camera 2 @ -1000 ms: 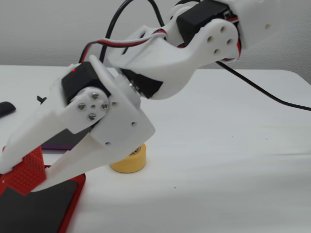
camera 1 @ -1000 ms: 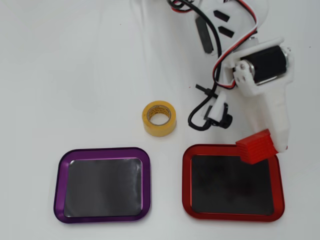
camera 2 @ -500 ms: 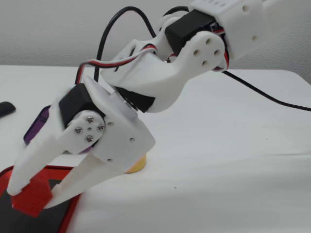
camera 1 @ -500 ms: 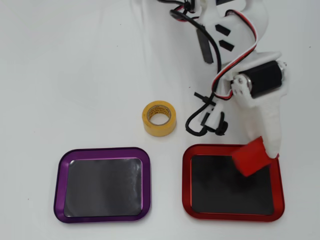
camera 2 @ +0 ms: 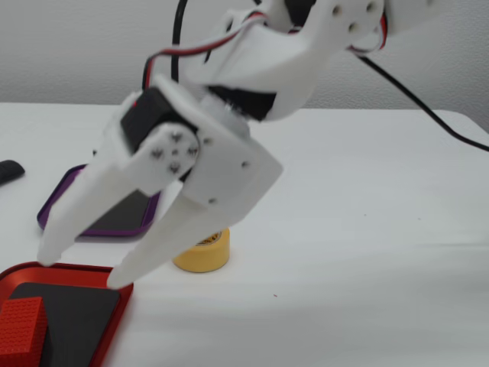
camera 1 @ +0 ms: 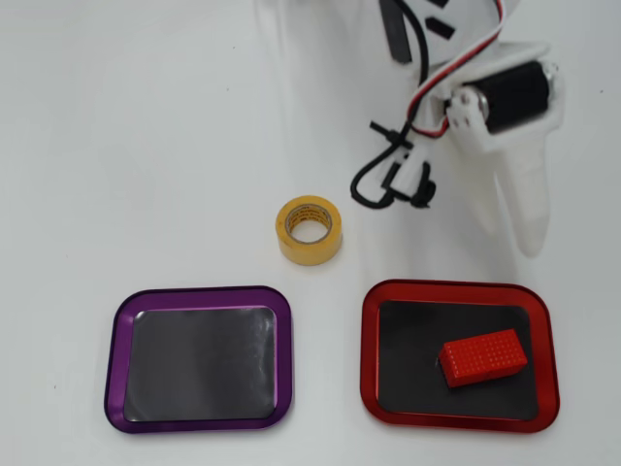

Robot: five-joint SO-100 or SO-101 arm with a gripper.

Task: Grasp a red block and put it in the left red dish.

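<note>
The red block [camera 1: 482, 356] lies tilted on the black base of the red dish [camera 1: 456, 289], toward its right side in the overhead view. The fixed view shows the block [camera 2: 19, 329] at the bottom left corner inside the dish [camera 2: 113, 325]. My white gripper [camera 2: 82, 266] is open and empty, its two fingers spread and pointing down at the dish's far rim, apart from the block. From above the gripper [camera 1: 529, 238] sits just beyond the dish's upper right edge.
A purple-rimmed dish [camera 1: 116, 359] with a dark, empty base lies left of the red one in the overhead view; it also shows behind the gripper [camera 2: 92, 230]. A yellow tape roll [camera 1: 310, 250] stands between the dishes, farther back. Black and red cables [camera 1: 388, 165] hang by the arm.
</note>
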